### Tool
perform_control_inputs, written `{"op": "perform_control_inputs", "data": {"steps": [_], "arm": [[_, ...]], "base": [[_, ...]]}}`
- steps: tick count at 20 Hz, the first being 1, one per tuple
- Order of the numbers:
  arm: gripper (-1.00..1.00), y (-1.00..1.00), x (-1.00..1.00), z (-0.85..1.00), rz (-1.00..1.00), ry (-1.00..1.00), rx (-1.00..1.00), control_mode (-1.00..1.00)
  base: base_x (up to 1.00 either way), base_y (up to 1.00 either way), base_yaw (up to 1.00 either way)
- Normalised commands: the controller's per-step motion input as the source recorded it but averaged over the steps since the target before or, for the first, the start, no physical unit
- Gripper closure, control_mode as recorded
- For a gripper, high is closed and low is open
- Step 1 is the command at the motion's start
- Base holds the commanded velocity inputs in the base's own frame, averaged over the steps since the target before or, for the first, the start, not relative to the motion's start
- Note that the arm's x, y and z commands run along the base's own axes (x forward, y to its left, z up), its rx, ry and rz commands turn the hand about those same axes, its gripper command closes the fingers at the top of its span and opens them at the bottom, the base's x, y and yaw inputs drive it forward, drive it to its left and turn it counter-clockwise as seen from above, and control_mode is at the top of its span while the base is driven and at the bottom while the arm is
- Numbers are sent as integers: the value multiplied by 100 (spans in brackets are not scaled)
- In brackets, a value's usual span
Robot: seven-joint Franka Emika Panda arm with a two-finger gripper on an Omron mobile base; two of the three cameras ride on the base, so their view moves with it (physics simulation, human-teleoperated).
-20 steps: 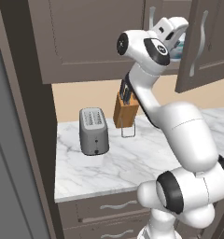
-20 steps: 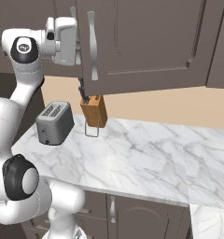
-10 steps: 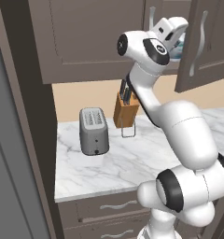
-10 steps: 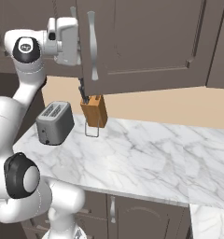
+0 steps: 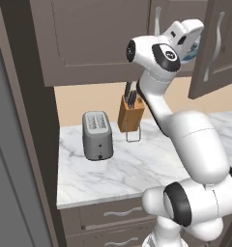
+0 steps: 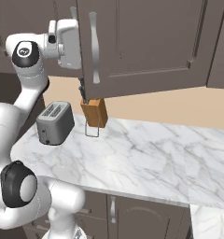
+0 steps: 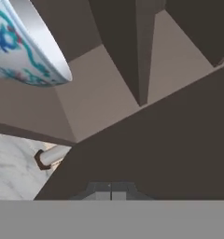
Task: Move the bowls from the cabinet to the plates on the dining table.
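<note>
A white bowl with a blue pattern (image 7: 25, 42) sits on the shelf inside the open cabinet (image 7: 109, 88), at the upper left of the hand view; a sliver of it (image 5: 195, 48) shows beside my hand in the left base view. My gripper (image 7: 111, 190) is shut and holds nothing. It sits low at the cabinet's mouth, apart from the bowl. My raised hand (image 5: 185, 34) is at the cabinet opening, and in the right base view it (image 6: 67, 44) is partly hidden behind the open door. The plates and the dining table are out of view.
The open cabinet door (image 6: 146, 42) with its long silver handle (image 6: 93, 49) hangs right beside my hand. Below, on the small marble counter (image 5: 137, 169), stand a grey toaster (image 5: 97, 135) and a wooden knife block (image 5: 130, 113). A dark tall panel (image 5: 16, 144) bounds the left.
</note>
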Motion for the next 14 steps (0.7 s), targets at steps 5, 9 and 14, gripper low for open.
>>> {"op": "perform_control_inputs", "data": {"steps": [5,9,14], "arm": [[100,-53,-62,0,-5,-2,-2,-100],[100,-56,-64,1,-5,-2,-1,-100],[100,-56,-59,0,-4,-2,0,-100]], "base": [[0,0,0],[0,0,0],[0,0,0]]}}
